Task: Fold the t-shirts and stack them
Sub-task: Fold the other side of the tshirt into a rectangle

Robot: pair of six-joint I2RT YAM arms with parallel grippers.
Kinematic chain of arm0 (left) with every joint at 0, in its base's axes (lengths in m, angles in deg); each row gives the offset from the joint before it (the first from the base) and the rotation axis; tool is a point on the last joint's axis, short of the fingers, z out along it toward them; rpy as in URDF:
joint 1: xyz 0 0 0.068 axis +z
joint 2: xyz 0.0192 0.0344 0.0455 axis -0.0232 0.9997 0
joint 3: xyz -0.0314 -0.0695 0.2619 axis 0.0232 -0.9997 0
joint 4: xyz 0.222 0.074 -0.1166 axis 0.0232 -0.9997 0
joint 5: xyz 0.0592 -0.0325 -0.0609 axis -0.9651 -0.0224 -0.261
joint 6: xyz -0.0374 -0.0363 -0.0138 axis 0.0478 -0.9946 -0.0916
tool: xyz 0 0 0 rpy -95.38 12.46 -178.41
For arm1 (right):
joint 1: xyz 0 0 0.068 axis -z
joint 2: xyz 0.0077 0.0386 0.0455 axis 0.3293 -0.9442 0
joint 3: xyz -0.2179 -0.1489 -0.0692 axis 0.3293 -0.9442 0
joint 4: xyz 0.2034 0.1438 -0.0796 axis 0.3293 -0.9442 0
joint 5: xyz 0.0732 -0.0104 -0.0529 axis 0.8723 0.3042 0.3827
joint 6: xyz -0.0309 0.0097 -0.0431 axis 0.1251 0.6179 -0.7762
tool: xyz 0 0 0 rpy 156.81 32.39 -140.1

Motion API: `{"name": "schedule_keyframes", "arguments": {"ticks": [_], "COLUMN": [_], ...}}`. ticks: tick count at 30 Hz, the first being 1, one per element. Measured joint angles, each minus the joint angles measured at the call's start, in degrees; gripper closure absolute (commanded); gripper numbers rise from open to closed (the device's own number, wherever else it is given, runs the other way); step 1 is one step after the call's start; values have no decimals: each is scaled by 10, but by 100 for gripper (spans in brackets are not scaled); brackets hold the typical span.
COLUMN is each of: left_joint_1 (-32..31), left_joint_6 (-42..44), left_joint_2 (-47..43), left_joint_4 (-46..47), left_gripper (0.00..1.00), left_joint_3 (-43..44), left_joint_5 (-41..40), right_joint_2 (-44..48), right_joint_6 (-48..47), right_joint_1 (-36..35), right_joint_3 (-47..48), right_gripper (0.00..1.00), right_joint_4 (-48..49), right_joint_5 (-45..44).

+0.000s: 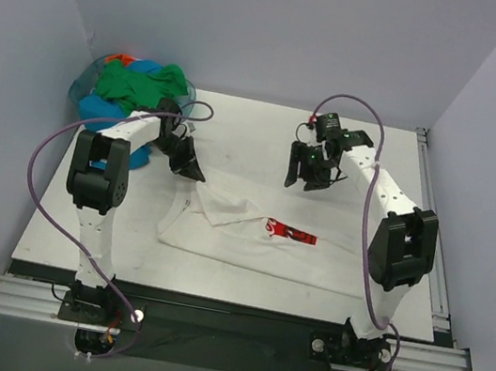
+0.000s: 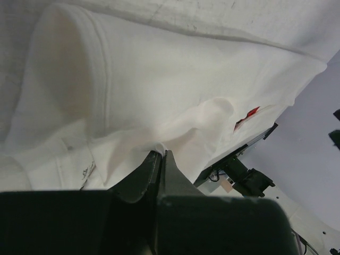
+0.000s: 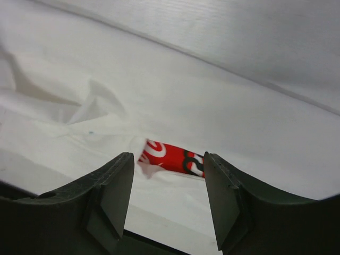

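Logo (image 3: 172, 158) half under white t-shirt (image 3: 223, 101) fold

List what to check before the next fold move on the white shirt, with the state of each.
1. Left end effector shut on cloth: ok, it pinches a fold of the white shirt.
2. Right end effector open and empty: ok, it hangs above the shirt and holds nothing.
3. Shirt lying flat: not ok, it is wrinkled and rucked up near the left grip.
4. Logo fully showing: not ok, only a narrow red strip shows, with cloth lapped over it.
5. Shirt wholly on the table: ok, no edge hangs off.
6. Pile of coloured shirts out of the way: ok, it sits in the far left corner, apart from the white shirt.
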Motion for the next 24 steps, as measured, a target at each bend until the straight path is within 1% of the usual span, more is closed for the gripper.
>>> {"name": "schedule_keyframes", "arguments": {"ticks": [5,12,17,24], "left_joint_1": [7,7,7,7], "left_joint_6": [15,25,32,38], "left_joint_2": [20,24,24,20], "left_joint_4": [3,3,8,46], "left_gripper": [100,100,100,100], "left_joint_3": [12,18,17,-5], "left_joint_5": [-7,-21,-39,-47], "right_joint_2": [-21,-74,-118,-160], "right_joint_6": [-16,-19,-16,-7], "right_joint_1": [-82,-174,-230,-279], "right_joint_3": [30,70,88,90], "right_gripper": [48,51,53,57], "right_joint_4": [21,50,75,93], "right_joint_5": [66,123,134,118]}}
